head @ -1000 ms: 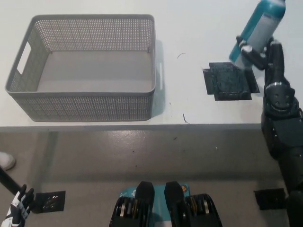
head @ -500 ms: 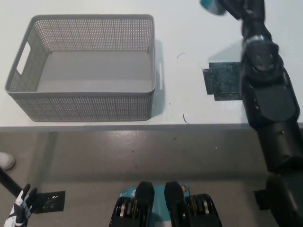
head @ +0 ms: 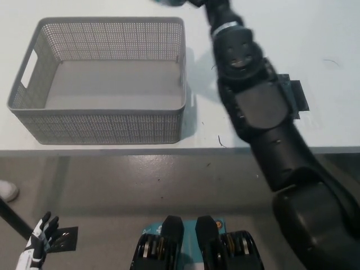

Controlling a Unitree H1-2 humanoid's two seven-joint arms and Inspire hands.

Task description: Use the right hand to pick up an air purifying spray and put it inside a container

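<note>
Basket (head: 101, 121) is the landmark: one grey perforated plastic container, rectangular with rounded corners and a slot handle in its left end wall, sitting on the white table (head: 332, 34) with its near wall just behind the table's front edge. Its floor is bare and smooth, and its mouth is open to the top. Below and left of the basket, in front of the table at about table-top height, the white left hand (head: 38, 250) rests with its fingers spread, holding nothing. Between the basket's near wall and the table edge only a thin strip of white surface shows. Right of the basket the black right arm (head: 264, 124) rises in one long diagonal of glossy, rounded segments, crossing the table edge and reaching past the basket's far right corner to the top border. There a sliver of the teal spray bottle (head: 169, 2) shows, just beyond the basket's back rim; the right hand itself is cut off, so whether it is clasped on the bottle cannot be told. Right of the arm lies one dark square patch (head: 295, 95), then open white tabletop.
</note>
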